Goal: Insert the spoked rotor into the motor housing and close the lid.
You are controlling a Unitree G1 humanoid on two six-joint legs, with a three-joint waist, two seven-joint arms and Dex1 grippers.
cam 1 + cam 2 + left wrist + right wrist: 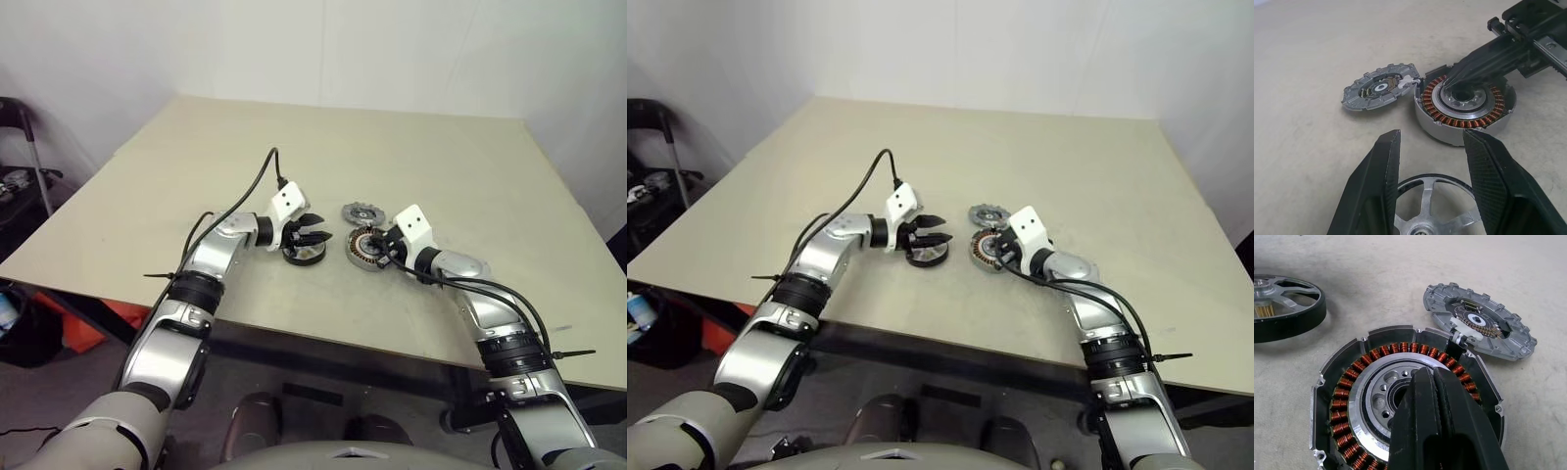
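Beige bench before us: our left end effector half-open over the spoked rotor; right end effector closed, empty, tips in motor housing beside lid.

A pale beige tabletop carries the scene, its surface matte and plain, reaching back toward twelve o'clock where it meets a white wall. Off its edge at about nine o'clock stands a dark piece of equipment with a grey upright bar; what it is cannot be told. Below the near left corner, at about eight o'clock, something orange-red sits on the grey floor beside a dark bulky shape. A dark strip shows at three o'clock.
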